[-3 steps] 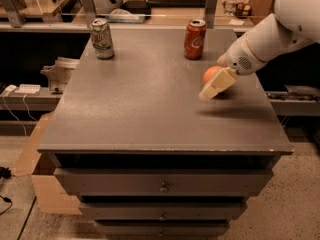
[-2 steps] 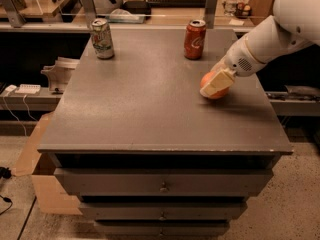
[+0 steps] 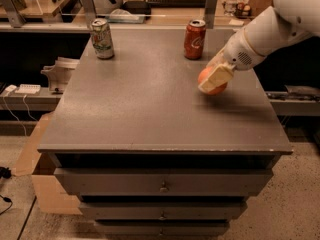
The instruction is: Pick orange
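Observation:
The orange [image 3: 204, 76] is at the right side of the grey cabinet top [image 3: 145, 104], just in front of the red cola can [image 3: 194, 39]. My gripper [image 3: 214, 80] reaches in from the upper right on a white arm [image 3: 260, 34]. It is closed around the orange. One cream-coloured finger [image 3: 216, 77] lies across the front of the fruit, so only its left side and bottom edge show. The other finger is hidden behind the fruit. I cannot tell whether the orange rests on the top or is just off it.
A green-and-white can [image 3: 102, 39] stands at the back left corner. The cabinet has drawers [image 3: 162, 186] below its front edge. A cardboard box [image 3: 35, 154] sits on the floor at the left. Shelves with clutter [image 3: 125, 9] run behind the cabinet.
The gripper has closed around the orange, and its finger now covers more of the fruit. The cans have not moved.

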